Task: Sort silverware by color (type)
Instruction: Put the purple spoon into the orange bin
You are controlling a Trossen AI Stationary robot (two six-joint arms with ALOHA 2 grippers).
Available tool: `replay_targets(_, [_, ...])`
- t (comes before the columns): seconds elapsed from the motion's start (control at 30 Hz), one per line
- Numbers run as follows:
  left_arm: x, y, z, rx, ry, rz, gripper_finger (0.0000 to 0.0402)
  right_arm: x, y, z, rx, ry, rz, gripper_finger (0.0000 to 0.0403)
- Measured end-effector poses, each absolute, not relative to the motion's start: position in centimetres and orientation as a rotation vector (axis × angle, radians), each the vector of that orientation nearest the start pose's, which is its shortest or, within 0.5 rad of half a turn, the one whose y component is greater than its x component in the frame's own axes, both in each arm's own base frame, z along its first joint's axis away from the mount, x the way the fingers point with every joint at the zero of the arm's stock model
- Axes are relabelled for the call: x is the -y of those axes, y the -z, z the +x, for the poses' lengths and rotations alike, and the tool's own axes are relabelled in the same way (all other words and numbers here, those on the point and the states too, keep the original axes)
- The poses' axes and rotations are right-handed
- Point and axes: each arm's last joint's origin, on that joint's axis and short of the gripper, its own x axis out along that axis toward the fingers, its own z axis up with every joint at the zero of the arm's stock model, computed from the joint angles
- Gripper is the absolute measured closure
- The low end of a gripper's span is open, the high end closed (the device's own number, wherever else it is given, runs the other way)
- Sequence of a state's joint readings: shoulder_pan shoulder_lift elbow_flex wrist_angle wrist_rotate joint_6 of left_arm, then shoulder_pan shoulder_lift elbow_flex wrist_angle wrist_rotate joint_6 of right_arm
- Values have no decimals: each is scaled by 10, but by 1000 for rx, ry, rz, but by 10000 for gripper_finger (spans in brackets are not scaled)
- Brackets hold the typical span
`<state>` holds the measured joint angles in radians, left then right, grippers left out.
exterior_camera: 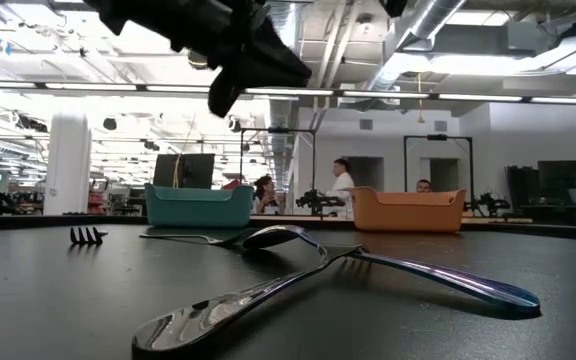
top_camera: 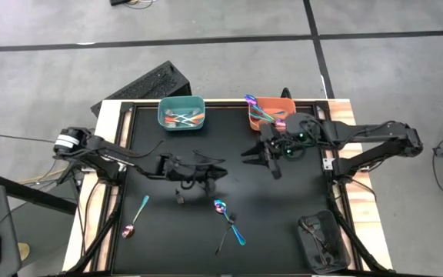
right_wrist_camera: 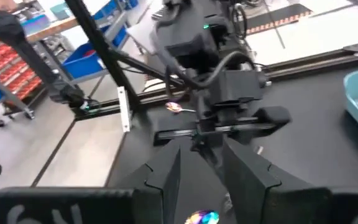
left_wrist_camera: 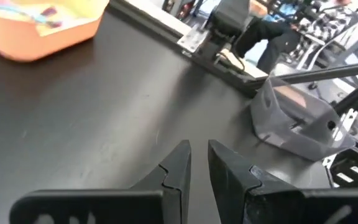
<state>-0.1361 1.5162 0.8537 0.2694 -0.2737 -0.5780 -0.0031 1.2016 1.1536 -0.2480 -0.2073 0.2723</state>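
Observation:
Four pieces of silverware lie flat on the black table. A teal-handled spoon [top_camera: 134, 218] is near the left edge. An iridescent-bowled spoon [top_camera: 229, 221] crosses a dark fork [top_camera: 223, 239] at the near middle, and both also fill the low view as spoon [exterior_camera: 268, 300] and fork [exterior_camera: 438, 275]. A small dark piece [top_camera: 181, 198] lies between them. More pieces sit in the teal bin [top_camera: 181, 113] and the orange bin [top_camera: 271, 114]. My left gripper [top_camera: 214, 174] [left_wrist_camera: 199, 147] hovers mid-table, narrowly open and empty. My right gripper [top_camera: 258, 158] [right_wrist_camera: 201, 152] hovers near the orange bin, open and empty.
Both bins stand at the table's far edge. A grey mesh holder [top_camera: 319, 240] [left_wrist_camera: 297, 121] sits at the near right corner. A big black box stands beyond the far left corner. People stand in the room behind [exterior_camera: 342, 185].

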Motion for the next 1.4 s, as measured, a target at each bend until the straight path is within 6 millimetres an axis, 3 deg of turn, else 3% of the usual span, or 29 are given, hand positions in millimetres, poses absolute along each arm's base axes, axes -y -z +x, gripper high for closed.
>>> replay_targets(0.4, [23, -240, 319, -330, -283, -477, 358, -14, -358, 262, -402, -106, 276, 282])
replay_targets(0.53, [19, -258, 302, -313, -363, -412, 358, -12, -342, 256, -418, -59, 274, 282])
replay_targets(0.73, [14, -277, 272, -366, -424, -323, 358, -10, -308, 243, -280, -58, 403, 282])
replay_targets(0.87, [15, -263, 259, -421, -412, -357, 358, -10, -296, 235, -169, -95, 489, 282])
replay_targets(1.07, [23, -232, 249, -471, -410, -467, 358, -13, -280, 240, -215, -93, 527, 282])
replay_targets(1.4, [25, -225, 247, -505, -332, -484, 358, -16, -272, 261, -245, -74, 567, 282])
